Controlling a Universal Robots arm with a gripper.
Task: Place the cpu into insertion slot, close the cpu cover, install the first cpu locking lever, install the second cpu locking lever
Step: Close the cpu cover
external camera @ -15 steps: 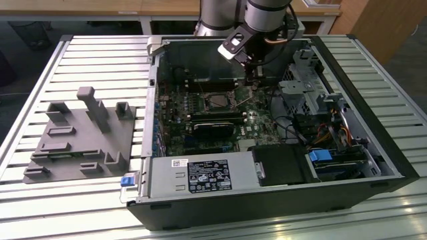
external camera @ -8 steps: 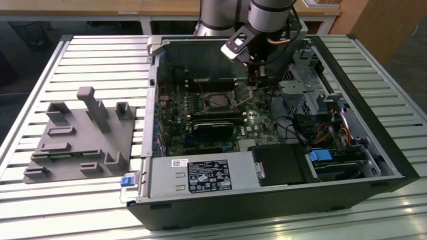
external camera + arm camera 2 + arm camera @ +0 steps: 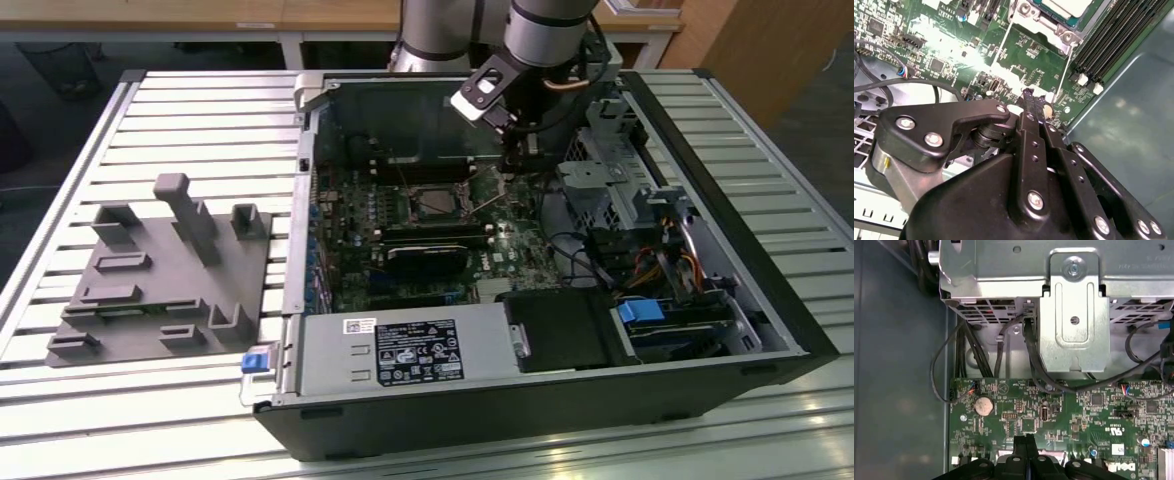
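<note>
While the arm (image 3: 547, 30) is reached down into the open case (image 3: 534, 400), the hand (image 3: 514, 168) is held low over the green board (image 3: 501, 250), just beside the slot (image 3: 434, 205) on the exterior view's right. In both wrist views the fingers (image 3: 1026, 145) are seen pressed together, their tips meeting in a narrow point just above the board; nothing can be made out between them.

In the second wrist view the cpu (image 3: 1066, 6) is seen lying in the slot, its silvery top facing up, with the cover (image 3: 1046, 27) laid as a metal frame around it. Two thin wire levers are seen running out from the socket's corners: one (image 3: 1002, 42) is slanted across the board, the other (image 3: 1066, 67) is stretched toward the fingertips and ends close beside them. Whether it is touched by the hand cannot be told. Long black memory slots (image 3: 1109, 40) are set just beyond the socket.

In the first wrist view the hand (image 3: 1026, 442) is pointed at the board's edge, where a round battery (image 3: 983, 405) is mounted, and a metal drive cage (image 3: 1074, 315) with dark cables is fixed past it.

The case is laid on a slatted surface (image 3: 174, 100), and a grey fixture (image 3: 160, 275) is placed on the exterior view's left, well apart from the hand.
</note>
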